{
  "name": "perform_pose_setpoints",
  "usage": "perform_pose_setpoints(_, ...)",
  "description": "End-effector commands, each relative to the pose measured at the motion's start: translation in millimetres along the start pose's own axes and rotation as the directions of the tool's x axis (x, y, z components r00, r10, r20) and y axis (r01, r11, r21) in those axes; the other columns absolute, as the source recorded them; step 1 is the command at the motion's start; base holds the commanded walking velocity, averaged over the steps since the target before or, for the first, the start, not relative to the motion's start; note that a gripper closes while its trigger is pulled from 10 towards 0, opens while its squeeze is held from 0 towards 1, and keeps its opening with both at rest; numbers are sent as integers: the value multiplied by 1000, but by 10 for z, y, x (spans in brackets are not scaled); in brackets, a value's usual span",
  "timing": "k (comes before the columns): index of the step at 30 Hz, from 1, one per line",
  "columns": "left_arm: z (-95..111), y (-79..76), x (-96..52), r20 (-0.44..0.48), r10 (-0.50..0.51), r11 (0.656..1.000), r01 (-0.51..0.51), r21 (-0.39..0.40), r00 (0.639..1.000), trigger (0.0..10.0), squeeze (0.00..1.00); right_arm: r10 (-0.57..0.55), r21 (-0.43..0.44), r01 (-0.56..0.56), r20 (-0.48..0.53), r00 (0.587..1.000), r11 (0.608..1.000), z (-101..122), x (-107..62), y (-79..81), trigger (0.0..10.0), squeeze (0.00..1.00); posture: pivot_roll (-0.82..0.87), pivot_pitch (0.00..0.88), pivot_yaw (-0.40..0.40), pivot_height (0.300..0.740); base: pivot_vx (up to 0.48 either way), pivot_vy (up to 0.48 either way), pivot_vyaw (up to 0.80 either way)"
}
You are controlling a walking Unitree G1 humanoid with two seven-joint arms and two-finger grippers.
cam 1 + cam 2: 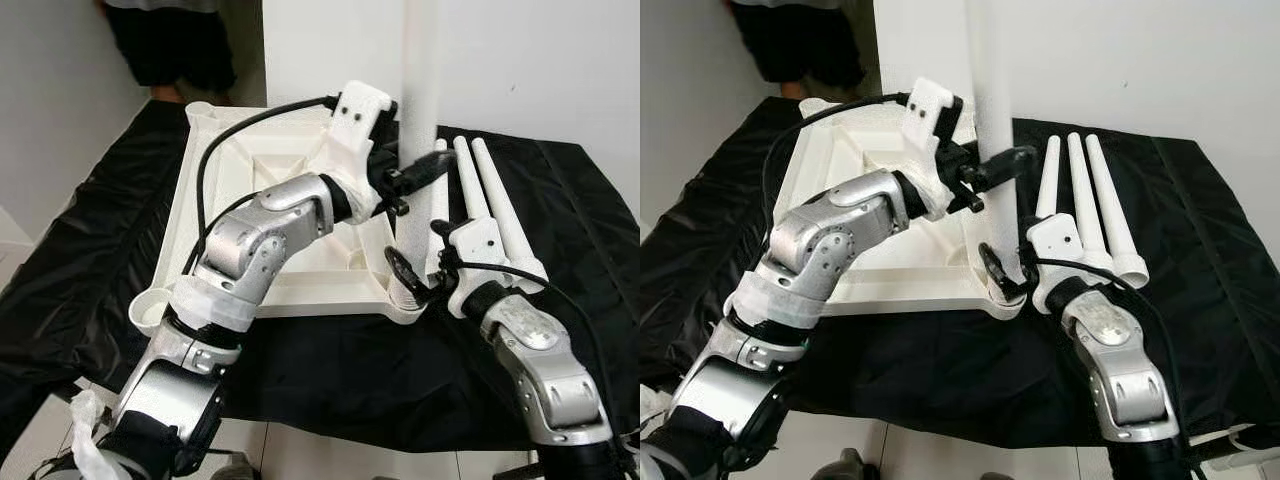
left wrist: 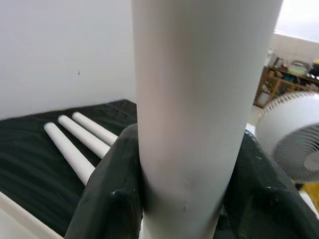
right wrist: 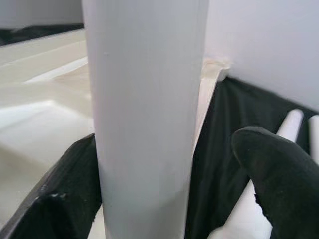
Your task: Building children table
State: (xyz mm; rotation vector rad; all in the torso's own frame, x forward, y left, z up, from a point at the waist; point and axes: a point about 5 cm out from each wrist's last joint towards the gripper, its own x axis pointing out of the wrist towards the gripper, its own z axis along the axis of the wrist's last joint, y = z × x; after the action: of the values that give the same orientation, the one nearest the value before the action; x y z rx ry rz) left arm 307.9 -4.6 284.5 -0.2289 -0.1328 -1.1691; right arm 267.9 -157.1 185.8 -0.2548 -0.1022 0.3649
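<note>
The white tabletop (image 1: pixel 235 190) lies upside down on a black cloth. One white leg (image 1: pixel 418 100) stands upright in the socket at its near right corner. My left gripper (image 1: pixel 418 182) is shut on this leg partway up; its fingers (image 2: pixel 107 199) press both sides. My right gripper (image 1: pixel 408 278) sits low around the leg's base, open. One of its fingers (image 3: pixel 65 199) touches the leg and the other finger (image 3: pixel 279 169) stands off with a gap. Three spare legs (image 1: pixel 482 200) lie side by side on the cloth, right of the tabletop.
The black cloth (image 1: pixel 340 370) covers the work surface, whose near edge drops to a pale floor. A person (image 1: pixel 170 45) stands at the far left. A white wall (image 1: pixel 530 60) rises behind. A white fan (image 2: pixel 294 144) stands off to one side.
</note>
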Motion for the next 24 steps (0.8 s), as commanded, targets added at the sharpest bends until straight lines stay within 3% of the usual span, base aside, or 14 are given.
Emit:
perform_pose_setpoints(1,115,-5,36,32,12,1000,-12,16,999,10000,0,-64,-17,64,14,998,998,24,30,-59,10000,204,-32,0,-4,740,0,0,0)
perform_pose_setpoints(2,115,-5,36,32,12,1000,-12,16,999,10000,0,-64,-17,64,14,998,998,24,30,-59,10000,204,-32,0,-4,740,0,0,0)
perform_pose_setpoints(3,152,2,63,41,30,999,-31,15,999,10000,0,-109,-8,109,20,994,994,30,73,-67,10000,0,-29,0,-8,740,0,0,0)
perform_pose_setpoints(6,245,21,144,63,92,996,-92,-1,994,10000,0,-215,11,215,24,976,977,27,194,-69,10000,0,-24,0,-10,740,0,0,0)
perform_pose_setpoints(8,260,24,158,68,104,995,-103,-4,992,10000,0,-228,13,228,24,973,974,24,212,-67,10000,0,-24,0,-10,740,0,0,0)
perform_pose_setpoints(10,328,55,224,102,183,983,-181,-24,978,10000,0,-351,30,351,2,936,936,2,345,-86,10000,0,-16,0,-15,740,0,0,0)
perform_pose_setpoints(24,376,-5,310,126,220,975,-217,-38,967,10000,0,-496,-36,496,13,868,867,31,524,-85,10000,0,-4,0,-20,740,0,0,0)
